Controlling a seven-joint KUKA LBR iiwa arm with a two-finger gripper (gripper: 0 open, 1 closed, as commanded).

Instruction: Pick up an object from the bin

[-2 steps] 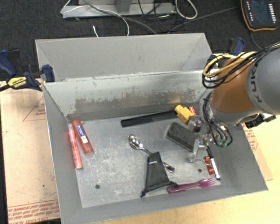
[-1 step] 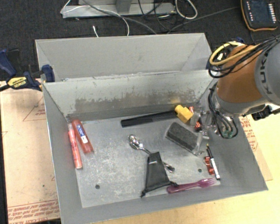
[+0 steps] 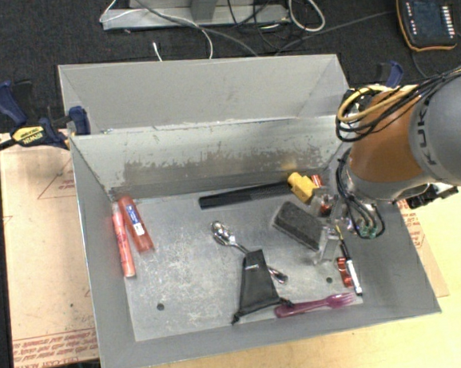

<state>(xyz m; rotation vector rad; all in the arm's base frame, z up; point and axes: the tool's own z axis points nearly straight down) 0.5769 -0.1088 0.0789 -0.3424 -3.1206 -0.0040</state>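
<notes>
My gripper (image 3: 327,248) hangs low in the right part of the bin, under the orange-covered wrist. Just left of it lies a dark grey rectangular block (image 3: 297,223), tilted, its right end next to the gripper. A red marker with a dark cap (image 3: 347,274) lies just below the gripper, near the right wall. A purple fork (image 3: 316,304) lies along the front edge beneath them. Nothing shows as held by the gripper.
A black-handled tool with a yellow head (image 3: 257,191) lies along the back wall. A metal spoon (image 3: 223,236) and a black folded pouch (image 3: 255,285) sit mid-bin. Two red-orange tubes (image 3: 130,232) lie by the left wall. The arm covers the bin's right rim.
</notes>
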